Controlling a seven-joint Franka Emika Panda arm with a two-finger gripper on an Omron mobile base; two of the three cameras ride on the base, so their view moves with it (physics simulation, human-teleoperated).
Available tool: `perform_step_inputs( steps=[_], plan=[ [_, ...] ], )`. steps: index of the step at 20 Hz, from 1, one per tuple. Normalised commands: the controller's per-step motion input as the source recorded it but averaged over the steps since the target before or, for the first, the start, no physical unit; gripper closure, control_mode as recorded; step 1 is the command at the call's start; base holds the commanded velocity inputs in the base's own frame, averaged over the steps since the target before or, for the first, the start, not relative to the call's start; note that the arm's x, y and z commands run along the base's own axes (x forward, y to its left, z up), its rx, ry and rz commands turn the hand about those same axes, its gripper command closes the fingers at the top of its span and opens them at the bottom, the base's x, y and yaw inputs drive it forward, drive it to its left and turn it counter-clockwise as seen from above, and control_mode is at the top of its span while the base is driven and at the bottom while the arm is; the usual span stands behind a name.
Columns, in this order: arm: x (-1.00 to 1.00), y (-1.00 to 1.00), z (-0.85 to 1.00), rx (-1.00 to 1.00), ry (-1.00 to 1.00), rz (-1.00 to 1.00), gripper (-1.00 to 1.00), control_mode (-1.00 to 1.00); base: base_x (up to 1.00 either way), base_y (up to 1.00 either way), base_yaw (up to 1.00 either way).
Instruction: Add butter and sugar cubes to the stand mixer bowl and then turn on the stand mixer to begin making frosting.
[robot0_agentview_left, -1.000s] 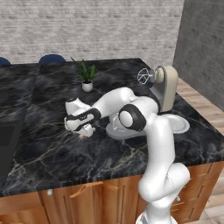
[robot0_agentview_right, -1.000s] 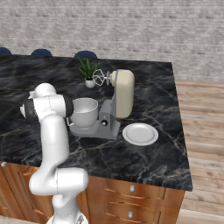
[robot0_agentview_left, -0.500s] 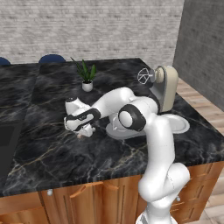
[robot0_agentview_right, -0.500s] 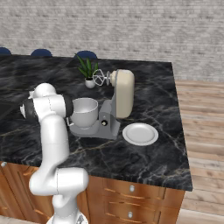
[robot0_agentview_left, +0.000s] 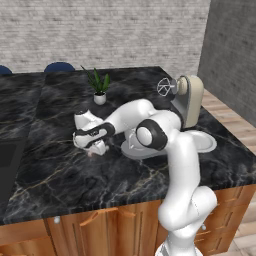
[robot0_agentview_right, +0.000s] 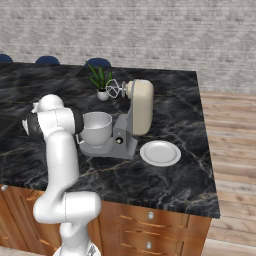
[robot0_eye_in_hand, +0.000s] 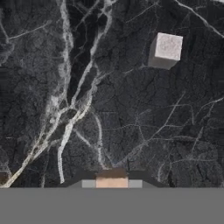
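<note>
Item: butter (robot0_eye_in_hand: 112, 179), tan lump, now pinched between our fingers, which have just closed from wide open, low on tabletop (robot0_agentview_left: 60, 170) left of stand mixer bowl (robot0_agentview_right: 96, 127). Sugar cubes (robot0_eye_in_hand: 165, 50) nearby, untouched. We judge lift toward bowl comes next.

Black marble island in a brick-walled kitchen

The veined black countertop (robot0_agentview_right: 165, 110) sits on wooden drawer fronts (robot0_agentview_right: 150, 225) (small round knobs); behind the countertop runs a pale grey brick wall (robot0_agentview_right: 150, 35), blue chair backs (robot0_agentview_right: 47, 60) peek over its far edge, and plank flooring (robot0_agentview_right: 230, 150) lies to its right.
</note>
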Motion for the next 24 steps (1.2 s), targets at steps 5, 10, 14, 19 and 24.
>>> perform_step_inputs(
  steps=[5, 10, 14, 19, 24],
  plan=[
    [0.00, -0.09, 0.67, 0.00, 0.00, 0.03, 1.00, -1.00, 0.00, 0.00, 0.00],
    [-0.08, -0.32, 0.65, 0.00, 0.00, 0.03, 1.00, -1.00, 0.00, 0.00, 0.00],
    [-0.44, -0.24, 0.68, 0.00, -0.03, 0.00, 1.00, -1.00, 0.00, 0.00, 0.00],
    [-0.40, -0.06, 0.70, 0.00, -0.05, -0.02, 1.00, -1.00, 0.00, 0.00, 0.00],
    [-0.25, -0.32, 0.46, 0.00, -0.01, -0.14, 1.00, -1.00, 0.00, 0.00, 0.00]
  ],
)
